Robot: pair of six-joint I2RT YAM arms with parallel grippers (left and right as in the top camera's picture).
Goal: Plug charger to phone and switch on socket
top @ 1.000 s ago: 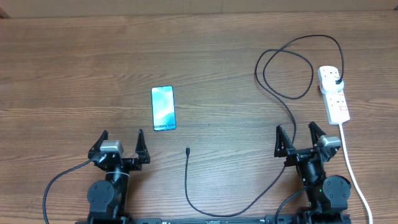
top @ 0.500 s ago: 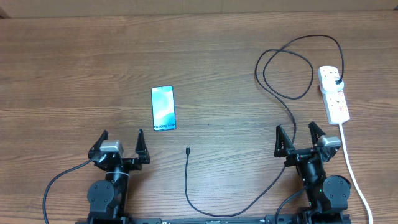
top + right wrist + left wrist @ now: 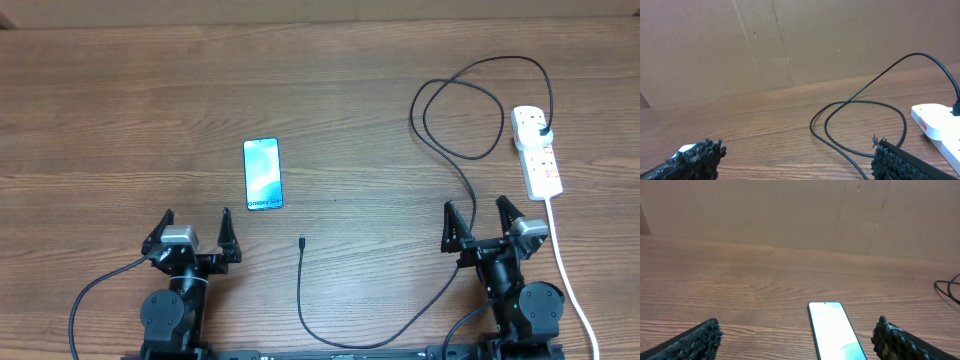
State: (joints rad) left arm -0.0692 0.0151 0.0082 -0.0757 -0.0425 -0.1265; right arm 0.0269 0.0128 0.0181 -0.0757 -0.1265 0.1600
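Tabletop wood stretches ahead of both arms, which sit at its near edge. The left gripper and the right gripper are both spread wide with nothing between their fingers.

The socket lies ahead of the right gripper and off to its outer side. Its white cord trails back past that arm. The charger loops across the wood ahead of the right gripper, runs back past the inner side of the right arm and comes up between the arms. Its plug already seems seated at the far end of the socket; whether the switch is on cannot be told.

The phone lies flat, screen lit, ahead of the left gripper and a little to its inner side. In the left wrist view it shows just off the inner finger. The connector tip rests free on the table between the grippers, nearer the left and about level with its fingertips, apart from the phone.

Nothing is gripped yet, so the step in hand looks like the first reach for the cable. It should go best with a pinch just behind the tip, leaving the connector standing proud. The tip should be lined up square to the phone's near short edge. The other gripper should brace the phone, since a slim handset on smooth wood will likely slide when pushed.
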